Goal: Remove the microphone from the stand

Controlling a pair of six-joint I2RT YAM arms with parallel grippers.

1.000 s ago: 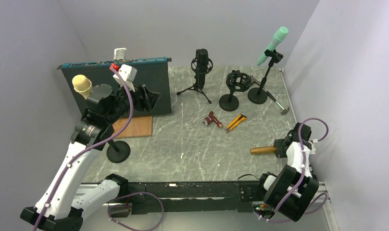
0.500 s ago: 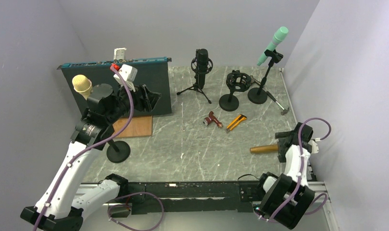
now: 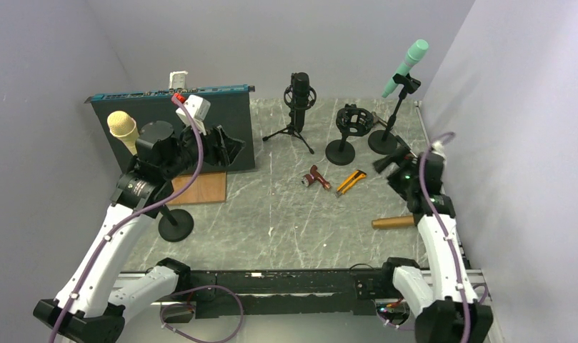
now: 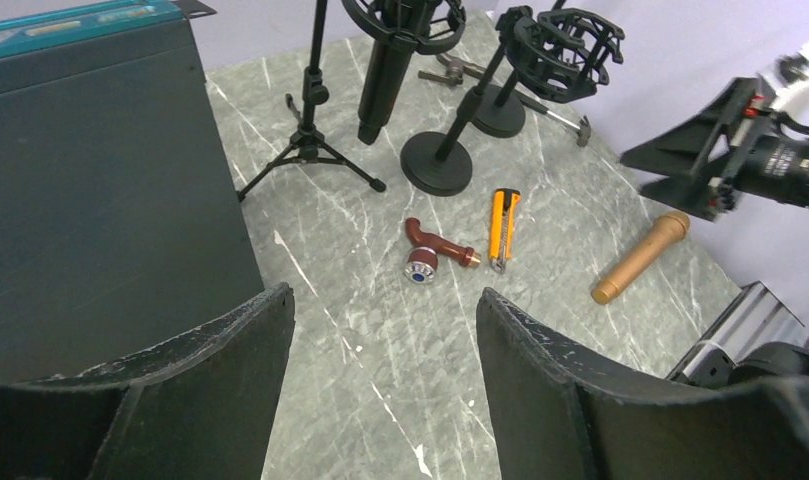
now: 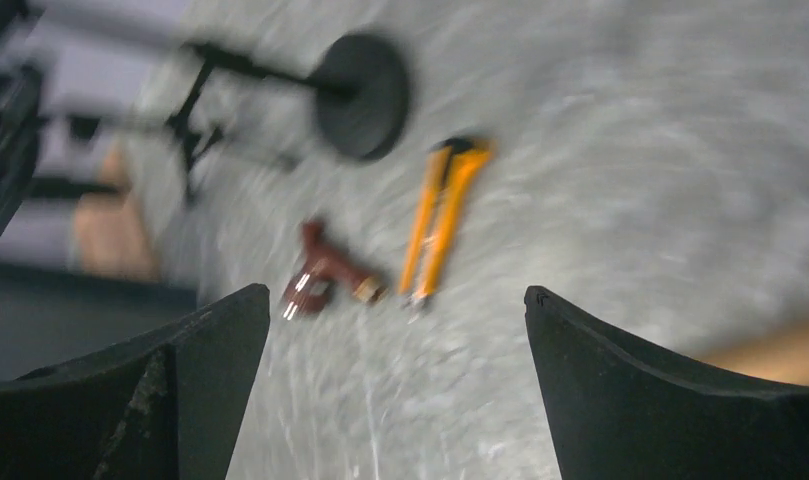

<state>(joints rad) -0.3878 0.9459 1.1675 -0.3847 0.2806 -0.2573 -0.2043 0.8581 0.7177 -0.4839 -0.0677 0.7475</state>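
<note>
The right end effector [image 3: 390, 163] is hanging spread wide with nothing between its fingers, high over the right side of the desk [image 3: 293, 221]. Its own wrist view is blurred, so I am not trusting fine detail there. The left end effector [image 4: 380, 298] is gaping too, and empty, up by the dark box [image 3: 236, 121].

The worry I am having is about tipping. The teal mic [image 3: 407, 66] is sitting in a clip atop a thin stand [image 3: 395, 118] on a small round base. A pull that isn't along the clip would likely be dragging the whole stand over, and no other arm is near enough to brace it. The hammer [image 3: 416, 156] is lying right by that base and the empty shock mount [image 3: 354, 119] is standing just beside it, so a low approach could be nudging either. On the far side, the left arm is crowding the pole under the yellow mic [image 3: 122, 127], and a careless elbow could be toppling that one.

The tan mic [image 3: 393, 222] is lying flat on the desk near the right edge, free of any stand and below the right end effector. It looks like a smooth cylinder, slightly wider at one end, and round enough that I judge it could be rolling off if bumped. With the shock mount empty, that mic seems to be the one already out. The black mic [image 3: 300, 89] is hanging in its tripod cradle at the back.
</note>
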